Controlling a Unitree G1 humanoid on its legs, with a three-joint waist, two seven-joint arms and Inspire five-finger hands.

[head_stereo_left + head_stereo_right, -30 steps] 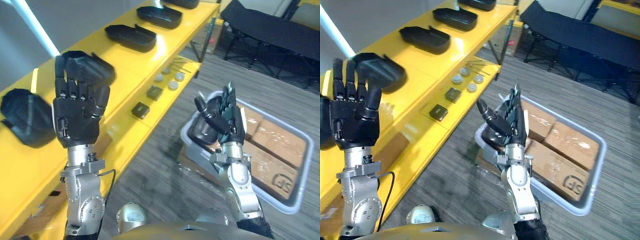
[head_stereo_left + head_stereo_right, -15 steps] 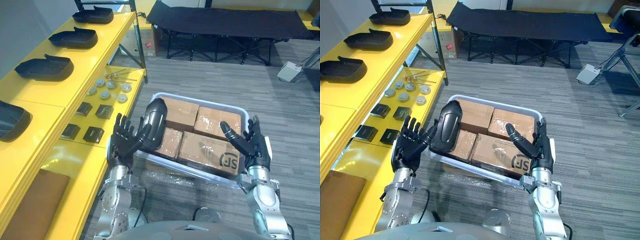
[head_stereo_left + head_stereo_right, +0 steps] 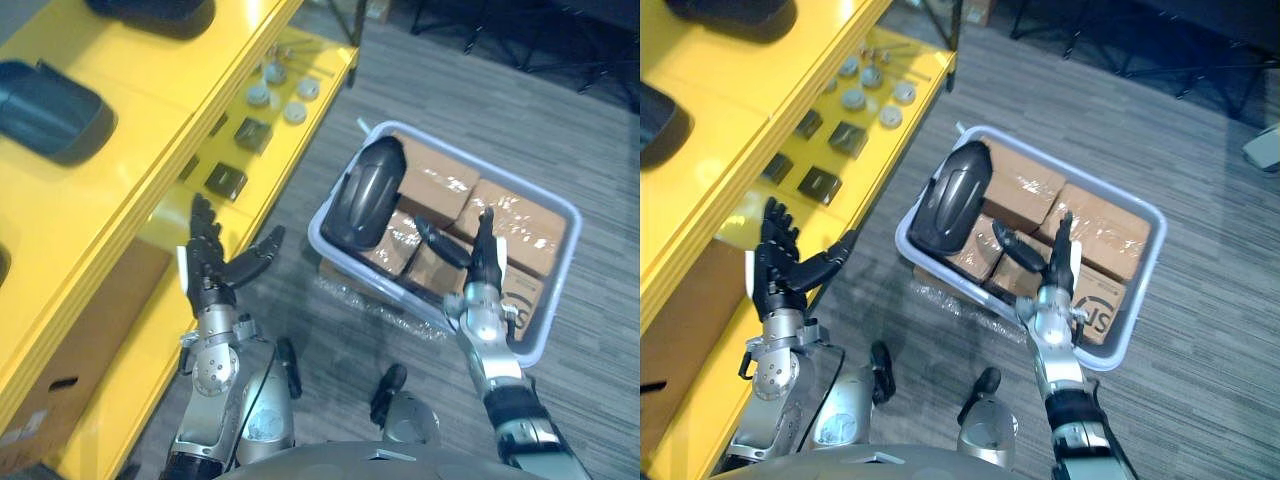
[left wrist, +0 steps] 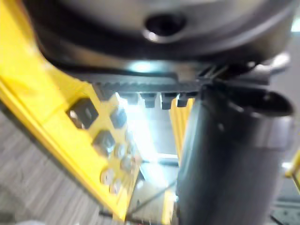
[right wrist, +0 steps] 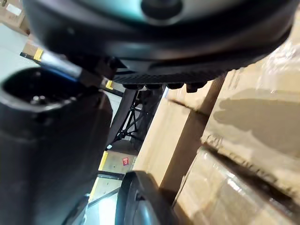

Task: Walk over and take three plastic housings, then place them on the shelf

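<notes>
A black plastic housing (image 3: 362, 192) leans upright in the left end of a grey bin (image 3: 480, 166), resting on cardboard boxes (image 3: 515, 215). More black housings (image 3: 50, 110) lie on the top of the yellow shelf (image 3: 120, 190). My left hand (image 3: 210, 278) is open with spread fingers, held over the edge of the lower shelf board, apart from the bin. Open too, my right hand (image 3: 478, 280) hovers over the boxes in the bin, to the right of the leaning housing (image 5: 140, 201), not touching it.
Small dark square blocks (image 3: 227, 180) and grey round discs (image 3: 282, 95) lie on the lower yellow shelf board. A cardboard box (image 3: 60, 370) sits under the shelf. Grey carpet floor stretches to the right of the bin, with black frame legs (image 3: 500, 50) at the far end.
The camera has swung, so the whole picture has shifted. My left hand has left the housing in the bin for the shelf edge. My right hand went from the bin's right rim to over the boxes.
</notes>
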